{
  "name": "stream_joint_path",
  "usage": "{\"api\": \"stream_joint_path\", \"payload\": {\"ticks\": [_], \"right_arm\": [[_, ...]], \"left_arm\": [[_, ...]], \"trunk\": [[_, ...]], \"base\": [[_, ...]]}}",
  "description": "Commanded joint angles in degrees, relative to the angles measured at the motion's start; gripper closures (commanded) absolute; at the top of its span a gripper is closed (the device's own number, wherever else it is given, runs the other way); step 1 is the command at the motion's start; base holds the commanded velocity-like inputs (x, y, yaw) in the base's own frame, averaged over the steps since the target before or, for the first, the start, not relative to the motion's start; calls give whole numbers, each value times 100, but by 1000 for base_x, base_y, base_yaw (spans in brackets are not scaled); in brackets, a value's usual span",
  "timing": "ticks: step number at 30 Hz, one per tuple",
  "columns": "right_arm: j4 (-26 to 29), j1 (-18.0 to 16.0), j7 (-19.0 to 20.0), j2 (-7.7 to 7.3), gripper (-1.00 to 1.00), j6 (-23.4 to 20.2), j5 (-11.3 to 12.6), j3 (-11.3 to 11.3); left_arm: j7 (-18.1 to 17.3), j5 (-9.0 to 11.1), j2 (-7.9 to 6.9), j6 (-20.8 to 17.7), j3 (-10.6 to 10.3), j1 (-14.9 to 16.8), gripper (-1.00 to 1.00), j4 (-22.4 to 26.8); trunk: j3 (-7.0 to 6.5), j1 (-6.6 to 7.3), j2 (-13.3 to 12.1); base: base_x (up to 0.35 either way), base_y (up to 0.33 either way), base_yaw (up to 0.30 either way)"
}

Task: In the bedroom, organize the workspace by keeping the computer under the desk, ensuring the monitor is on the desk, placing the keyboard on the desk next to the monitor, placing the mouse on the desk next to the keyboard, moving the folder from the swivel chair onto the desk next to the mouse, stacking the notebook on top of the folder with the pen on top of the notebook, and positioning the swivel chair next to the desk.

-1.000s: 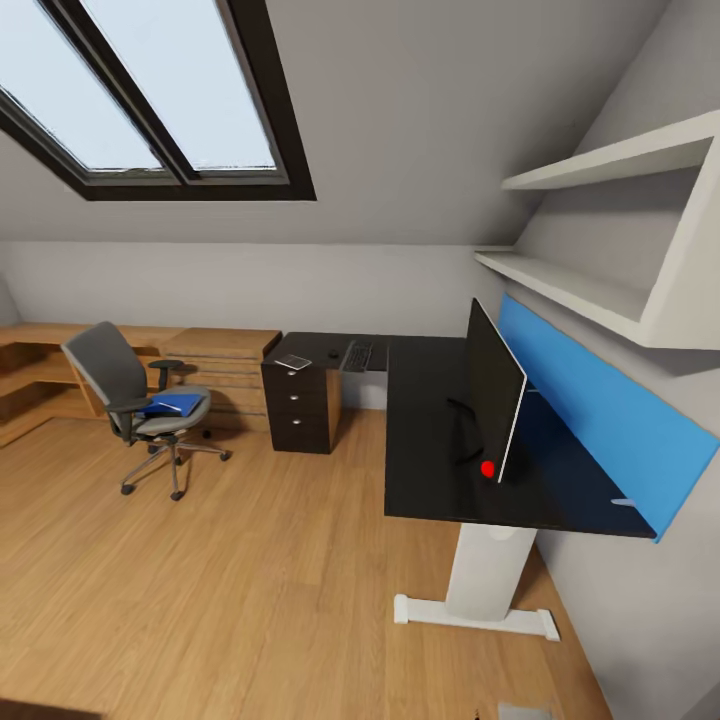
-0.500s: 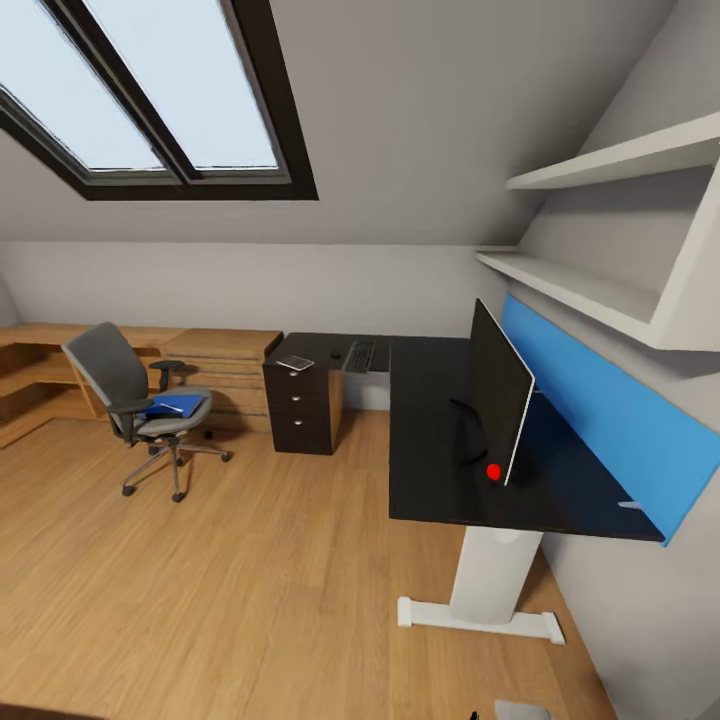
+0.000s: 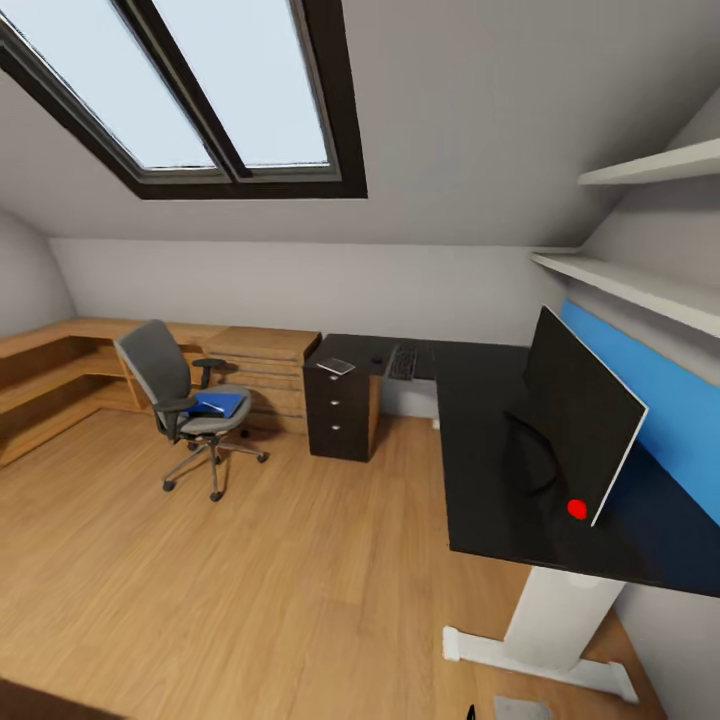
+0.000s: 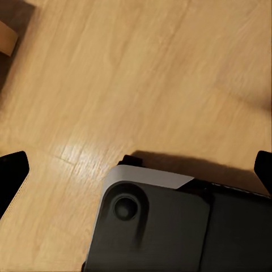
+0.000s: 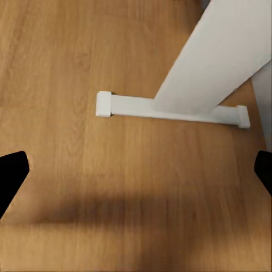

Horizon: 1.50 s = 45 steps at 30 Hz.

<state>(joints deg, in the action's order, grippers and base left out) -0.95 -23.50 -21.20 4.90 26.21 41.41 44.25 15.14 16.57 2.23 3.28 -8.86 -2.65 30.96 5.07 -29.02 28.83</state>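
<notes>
Keyboard (image 3: 402,362) lies lengthwise toward the back wall, on desk (image 3: 480,450)

The desk (image 3: 490,440) carries the monitor (image 3: 580,420) at three o'clock, the keyboard (image 3: 402,362) and notebook (image 3: 335,366) near twelve; the swivel chair (image 3: 180,400) at nine o'clock bears the folder (image 3: 220,404).

The monitor (image 3: 580,425) stands on the desk (image 3: 480,480) at right; the keyboard (image 3: 402,362) and probably the notebook (image 3: 335,366) lie farther back. Left, the folder (image 3: 218,405) lies on the chair (image 3: 185,400).
</notes>
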Motion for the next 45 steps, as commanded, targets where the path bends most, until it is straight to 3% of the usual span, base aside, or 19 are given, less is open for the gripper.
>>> {"api": "stream_joint_path", "payload": {"ticks": [1,11,28,45], "right_arm": [[-10,-5,46,3,-100,19,31,48],[-11,-5,326,-10,-100,24,16,37],[-30,-5,335,-10,-100,307,24,45],[-34,-5,336,3,-100,314,31,48]], "left_arm": [[43,59,-8,22,-45,1,-100,-15],[42,57,4,24,-45,1,-100,-37],[42,65,0,24,-50,1,-100,-86],[42,78,-12,28,-45,1,-100,-124]], "trunk": [[14,-5,9],[27,-5,9],[27,-5,9],[27,-5,9]], "base": [[247,240,66],[255,239,18],[305,145,-8],[319,50,-222]]}}
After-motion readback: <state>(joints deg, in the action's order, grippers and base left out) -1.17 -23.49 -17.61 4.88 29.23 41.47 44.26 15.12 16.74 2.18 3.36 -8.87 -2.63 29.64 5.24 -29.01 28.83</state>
